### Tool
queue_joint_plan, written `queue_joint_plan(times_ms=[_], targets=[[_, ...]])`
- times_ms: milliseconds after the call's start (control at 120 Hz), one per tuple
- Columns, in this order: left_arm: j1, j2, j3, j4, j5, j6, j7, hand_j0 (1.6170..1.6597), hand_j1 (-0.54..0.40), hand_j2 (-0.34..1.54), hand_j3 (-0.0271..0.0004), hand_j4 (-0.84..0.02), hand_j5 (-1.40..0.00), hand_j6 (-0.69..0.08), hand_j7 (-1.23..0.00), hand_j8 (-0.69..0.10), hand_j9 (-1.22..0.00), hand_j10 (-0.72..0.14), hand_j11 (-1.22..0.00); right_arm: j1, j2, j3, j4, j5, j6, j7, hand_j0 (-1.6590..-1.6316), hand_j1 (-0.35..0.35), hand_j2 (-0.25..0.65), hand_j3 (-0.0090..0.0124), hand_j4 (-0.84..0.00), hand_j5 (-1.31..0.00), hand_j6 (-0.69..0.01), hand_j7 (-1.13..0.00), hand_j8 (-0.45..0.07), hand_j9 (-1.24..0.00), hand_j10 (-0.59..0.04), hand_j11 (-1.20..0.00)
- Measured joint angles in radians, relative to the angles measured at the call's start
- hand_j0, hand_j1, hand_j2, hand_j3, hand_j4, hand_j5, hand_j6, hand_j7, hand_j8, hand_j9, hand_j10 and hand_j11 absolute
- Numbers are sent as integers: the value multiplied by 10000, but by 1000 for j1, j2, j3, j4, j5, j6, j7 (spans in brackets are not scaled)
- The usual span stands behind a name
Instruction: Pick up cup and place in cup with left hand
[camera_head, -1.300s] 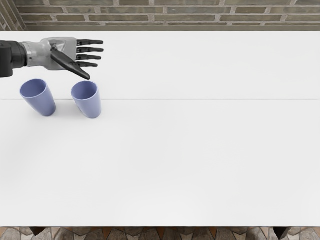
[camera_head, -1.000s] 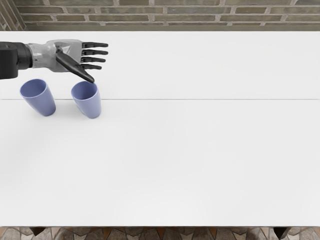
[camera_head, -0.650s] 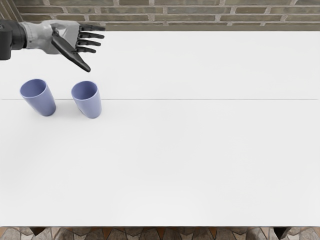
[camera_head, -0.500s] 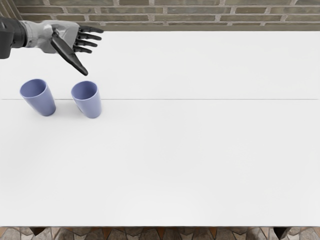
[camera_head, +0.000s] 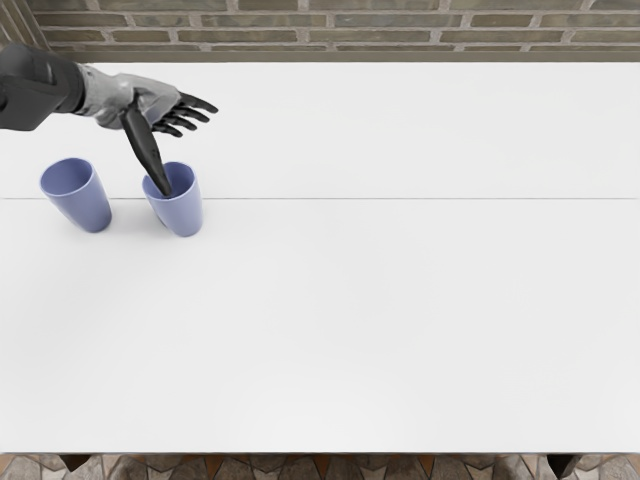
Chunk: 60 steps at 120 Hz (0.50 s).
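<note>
1. Blue and tapered, the right cup (camera_head: 180, 215) stands upright on the white table (camera_head: 400, 300), on the near side of your left hand (camera_head: 150, 102).
2. Your fingers (camera_head: 200, 103) are spread, gripping nothing; the thumb (camera_head: 146, 150) crosses the cup's mouth, though you can't tell whether it dips inside.
3. The left cup (camera_head: 87, 206) stands apart.
4. With that long axis vertical, you probably need the fingers lower, around the far wall, before closing.

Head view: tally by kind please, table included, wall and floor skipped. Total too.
Blue tapered cups, outer and inner: 2
Grey-and-black five-finger left hand: 1
White straight-edged table: 1
Total: 4
</note>
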Motion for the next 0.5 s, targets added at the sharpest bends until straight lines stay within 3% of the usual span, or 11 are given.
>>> queue_joint_plan(times_ms=[217, 500], targets=[[-14, -19, 74, -40, 51, 0, 0, 16581, 3251, 43, 0, -228, -268, -234, -266, -230, -265, -221, -264, 0, 0, 0, 0, 0, 0, 0, -16581, -3491, 0, 0, -2, 0, -3, 0, -2, 0, -1, 0], [-22, -24, 92, -46, 65, 0, -1, 16581, 3251, 43, 0, -228, -268, -235, -266, -231, -265, -222, -265, 0, 0, 0, 0, 0, 0, 0, -16581, -3491, 0, 0, -2, 0, -3, 0, -2, 0, -1, 0]])
